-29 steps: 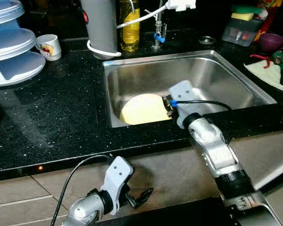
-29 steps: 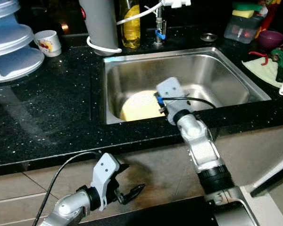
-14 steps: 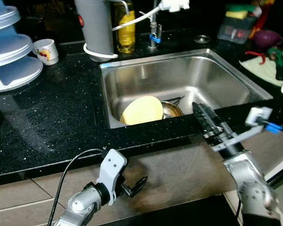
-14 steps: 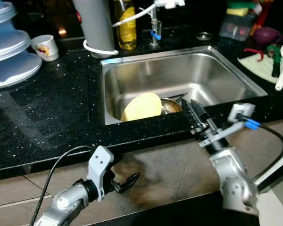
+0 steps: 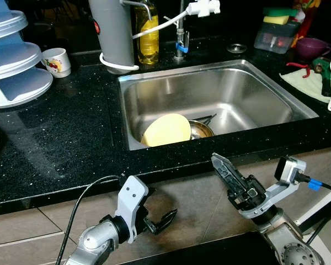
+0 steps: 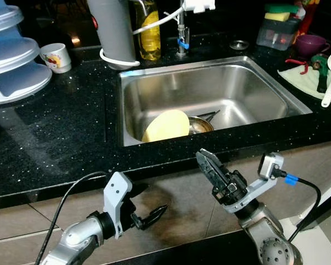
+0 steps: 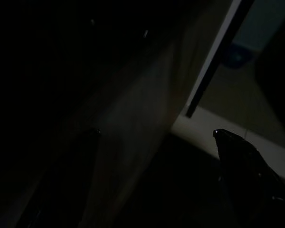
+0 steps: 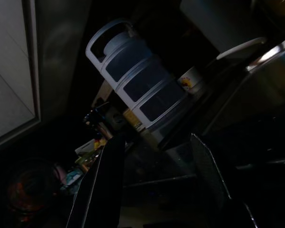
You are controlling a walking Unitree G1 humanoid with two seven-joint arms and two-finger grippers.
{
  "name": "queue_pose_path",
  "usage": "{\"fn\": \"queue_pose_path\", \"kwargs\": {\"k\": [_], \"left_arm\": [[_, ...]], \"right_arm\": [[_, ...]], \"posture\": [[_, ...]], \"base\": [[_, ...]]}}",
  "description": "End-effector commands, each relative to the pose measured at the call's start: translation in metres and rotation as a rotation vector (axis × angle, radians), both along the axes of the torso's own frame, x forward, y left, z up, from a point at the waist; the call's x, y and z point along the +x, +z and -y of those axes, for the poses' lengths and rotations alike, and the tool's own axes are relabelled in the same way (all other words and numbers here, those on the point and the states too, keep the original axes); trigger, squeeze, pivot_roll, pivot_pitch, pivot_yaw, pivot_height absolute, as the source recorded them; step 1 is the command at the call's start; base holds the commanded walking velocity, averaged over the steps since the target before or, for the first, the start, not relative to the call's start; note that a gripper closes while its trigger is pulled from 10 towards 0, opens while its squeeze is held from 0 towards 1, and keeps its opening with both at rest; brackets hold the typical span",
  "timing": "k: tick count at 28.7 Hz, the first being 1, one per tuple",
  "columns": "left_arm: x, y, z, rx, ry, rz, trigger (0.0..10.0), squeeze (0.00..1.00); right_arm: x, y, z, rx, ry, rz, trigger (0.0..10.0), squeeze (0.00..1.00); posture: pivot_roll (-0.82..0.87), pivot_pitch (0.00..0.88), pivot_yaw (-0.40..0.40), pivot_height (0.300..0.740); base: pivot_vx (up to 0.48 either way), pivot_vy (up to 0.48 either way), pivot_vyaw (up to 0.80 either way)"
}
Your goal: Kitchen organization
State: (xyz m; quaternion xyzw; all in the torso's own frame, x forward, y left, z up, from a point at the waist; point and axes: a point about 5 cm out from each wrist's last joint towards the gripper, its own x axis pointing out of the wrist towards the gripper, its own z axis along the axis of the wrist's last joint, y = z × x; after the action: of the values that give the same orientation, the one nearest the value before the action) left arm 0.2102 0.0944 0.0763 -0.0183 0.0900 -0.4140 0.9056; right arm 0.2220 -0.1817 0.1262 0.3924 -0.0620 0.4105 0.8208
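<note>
A black speckled worktop [image 5: 71, 143] is carrying a steel sink [image 5: 254, 83], where a yellow plate [image 5: 166, 129] is leaning against the near wall beside a metal bowl [image 5: 201, 130]. Below the worktop edge, the right end effector [image 5: 223, 168] is pointing up with its fingers parted, holding nothing. The left end effector [image 5: 166, 218] is hanging low by the cabinet front, fingers spread and empty.

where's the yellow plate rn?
In the left eye view, the yellow plate leans in the sink, at its front-left corner, right beside a metal bowl.
</note>
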Motion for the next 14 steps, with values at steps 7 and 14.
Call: {"fn": "queue_pose_path", "kwargs": {"k": [7, 14], "left_arm": [[-0.004, 0.025, 0.010, -0.066, -0.091, 0.031, 10.0, 0.00], [-0.002, 0.019, 0.010, -0.023, -0.078, 0.028, 10.0, 0.00]], "right_arm": [[0.009, 0.004, 0.005, 0.016, -0.029, -0.001, 10.0, 0.00], [0.021, 0.003, 0.008, -0.050, -0.111, -0.026, 10.0, 0.00]], "posture": [[0.07, 0.000, -0.008, 0.740], [0.06, 0.000, -0.009, 0.740]], "base": [[-0.080, 0.000, 0.00], [-0.300, 0.000, 0.00]]}}
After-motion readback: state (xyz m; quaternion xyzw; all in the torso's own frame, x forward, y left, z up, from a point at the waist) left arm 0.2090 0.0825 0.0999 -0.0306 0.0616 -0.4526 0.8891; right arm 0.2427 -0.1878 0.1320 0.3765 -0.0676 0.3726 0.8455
